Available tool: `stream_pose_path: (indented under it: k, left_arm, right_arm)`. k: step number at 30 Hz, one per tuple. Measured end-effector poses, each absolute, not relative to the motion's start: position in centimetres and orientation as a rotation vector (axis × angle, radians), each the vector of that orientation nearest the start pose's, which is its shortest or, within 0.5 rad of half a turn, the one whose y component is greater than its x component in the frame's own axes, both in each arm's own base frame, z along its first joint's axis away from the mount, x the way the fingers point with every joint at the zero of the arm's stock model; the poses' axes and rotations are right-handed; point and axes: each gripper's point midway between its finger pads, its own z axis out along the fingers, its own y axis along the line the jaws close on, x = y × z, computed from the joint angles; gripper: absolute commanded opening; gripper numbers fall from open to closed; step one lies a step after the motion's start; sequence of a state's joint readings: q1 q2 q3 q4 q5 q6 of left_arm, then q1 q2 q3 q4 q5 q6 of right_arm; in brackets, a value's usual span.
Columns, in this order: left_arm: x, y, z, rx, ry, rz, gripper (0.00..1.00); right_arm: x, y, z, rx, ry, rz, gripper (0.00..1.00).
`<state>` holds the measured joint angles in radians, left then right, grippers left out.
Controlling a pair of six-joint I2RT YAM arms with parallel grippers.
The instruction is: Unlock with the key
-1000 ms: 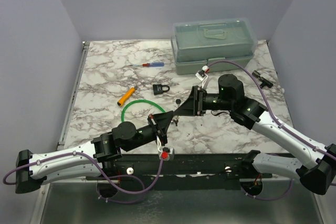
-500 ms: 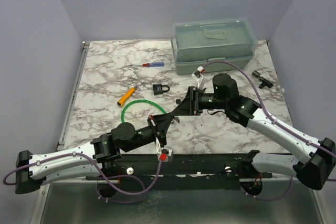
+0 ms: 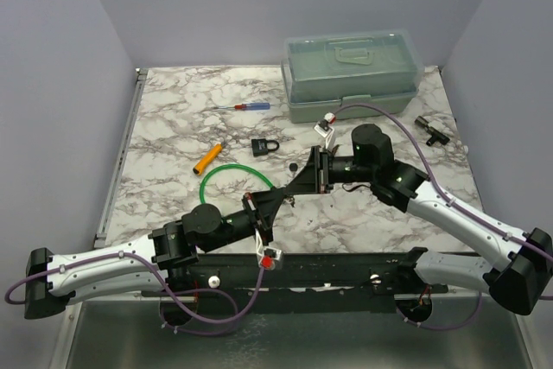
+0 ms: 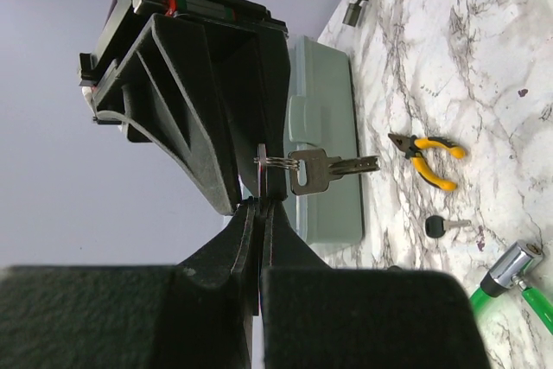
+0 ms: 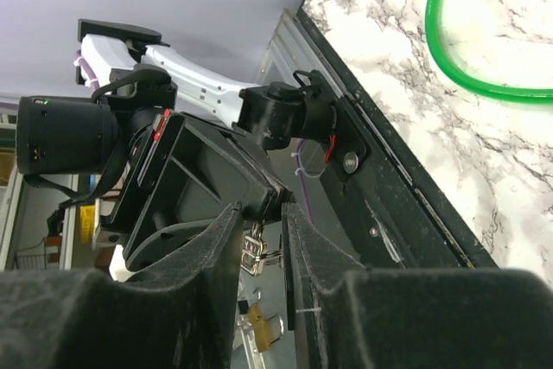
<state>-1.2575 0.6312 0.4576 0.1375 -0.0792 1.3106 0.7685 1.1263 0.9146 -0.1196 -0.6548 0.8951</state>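
The key (image 3: 295, 167), tiny with a dark round head, lies on the marble just beyond the grippers; it also shows in the left wrist view (image 4: 445, 226). The black padlock (image 3: 265, 146) lies further back and left. My left gripper (image 3: 277, 200) (image 4: 261, 203) is shut on a metal ring carrying flat silver keys (image 4: 321, 169), held above the table. My right gripper (image 3: 297, 186) (image 5: 263, 213) meets it tip to tip. Its fingers stand narrowly apart on either side of the ring and silver keys (image 5: 253, 252).
Yellow-handled pliers (image 4: 428, 158) lie near the key. A green cable loop (image 3: 226, 173), an orange tube (image 3: 208, 158) and a red-and-blue screwdriver (image 3: 247, 107) lie to the left. A grey-green toolbox (image 3: 352, 75) stands at the back, and a small black part (image 3: 429, 130) lies at the right.
My right arm has dropped a little and its gripper has partly closed. The left arm has eased slightly back. The two grippers stay tip to tip with the ring between them.
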Motion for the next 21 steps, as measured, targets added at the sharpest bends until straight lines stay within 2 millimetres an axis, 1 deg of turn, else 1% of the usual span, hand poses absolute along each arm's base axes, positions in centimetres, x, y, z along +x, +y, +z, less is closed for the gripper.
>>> stream_pose_path:
  k: [9,11,15,21]
  left_arm:
    - [14.7,-26.9,26.9,1.512,0.518,0.125,0.0]
    - [14.8,-26.9,26.9,1.51,0.517,0.132,0.0]
    - [14.8,-26.8,27.1,1.506,0.514,0.134,0.0]
    - [14.8,-26.8,26.8,1.51,0.515,0.136,0.0]
  right_arm:
    - [13.6,32.3,27.5,-0.404,2.214,1.696,0.28]
    - [13.4,32.2,27.7,-0.406,2.212,1.705,0.27]
    - [13.2,32.2,27.6,-0.393,2.224,1.715,0.25]
    - [13.2,32.3,27.2,-0.373,2.247,1.729,0.25]
